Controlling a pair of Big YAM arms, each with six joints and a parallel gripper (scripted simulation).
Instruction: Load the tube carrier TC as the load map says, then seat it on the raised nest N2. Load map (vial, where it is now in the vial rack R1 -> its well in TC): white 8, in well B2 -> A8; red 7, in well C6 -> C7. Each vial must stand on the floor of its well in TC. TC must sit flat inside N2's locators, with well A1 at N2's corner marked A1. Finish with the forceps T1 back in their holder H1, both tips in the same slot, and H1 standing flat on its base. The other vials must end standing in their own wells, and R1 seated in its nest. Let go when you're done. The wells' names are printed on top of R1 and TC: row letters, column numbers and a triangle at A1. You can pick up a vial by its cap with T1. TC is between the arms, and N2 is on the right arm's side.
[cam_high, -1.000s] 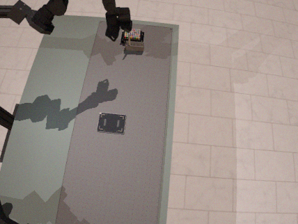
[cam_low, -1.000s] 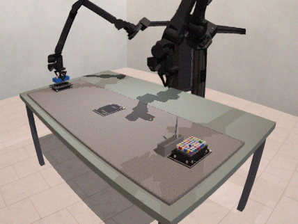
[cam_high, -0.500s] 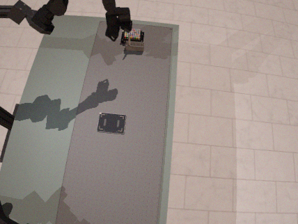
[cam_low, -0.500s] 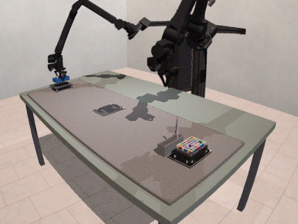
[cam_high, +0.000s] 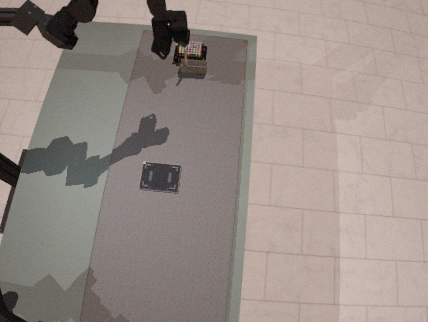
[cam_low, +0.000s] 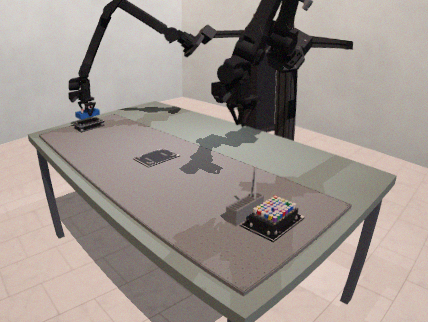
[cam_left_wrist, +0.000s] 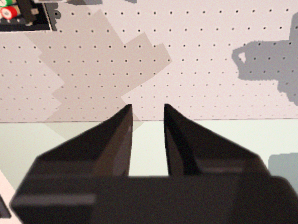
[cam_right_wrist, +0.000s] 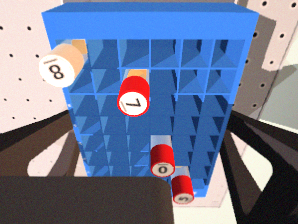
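Raised nest (cam_low: 89, 125) just beneath; blue carrier (cam_low: 87, 114) (cam_right_wrist: 150, 22) between right gripper's fingers, firmly grasped; left gripper (cam_low: 239, 120) (cam_left_wrist: 148, 107) parted, gripping nothing.

Vial rack (cam_high: 192, 49) at the mat's far end, colored caps in it. Gray holder (cam_high: 193, 69) just beside. Dark plate (cam_high: 160, 177) mid-mat, nothing on it.

Top view: high, looking down on table (cam_high: 200, 210) (cam_low: 165, 200). Exterior: whole table obliquely from beyond one corner, farther off than wrist views. Both share vial rack (cam_high: 191, 50) (cam_low: 274, 212). Left wrist: past fingers onto board. Right wrist: close, down over blue carrier (cam_right_wrist: 150, 25) (cam_low: 88, 114).
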